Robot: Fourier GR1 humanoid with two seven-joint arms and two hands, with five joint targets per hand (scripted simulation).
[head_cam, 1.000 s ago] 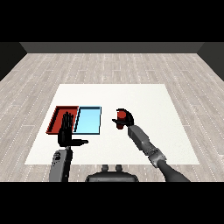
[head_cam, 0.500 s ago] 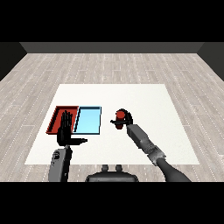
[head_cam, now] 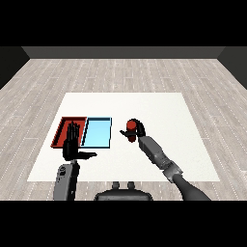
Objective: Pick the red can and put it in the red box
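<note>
The red can [head_cam: 130, 127] stands to the right of the two trays, with my right hand [head_cam: 137, 130] curled round it from the right and behind. The red tray [head_cam: 62, 126] lies at the left of the table, side by side with the light blue tray [head_cam: 98, 132]. My left hand [head_cam: 72, 144] is raised over the near edge of the red tray, fingers straight and thumb out to the right, holding nothing.
The white table [head_cam: 159, 116] spreads wide to the right and behind the trays. My right forearm [head_cam: 157, 153] slants in from the lower right; the left forearm [head_cam: 65, 179] rises from the lower left.
My right hand has carried the red can a little to the left, nearer the light blue tray. The left hand has stayed where it was.
</note>
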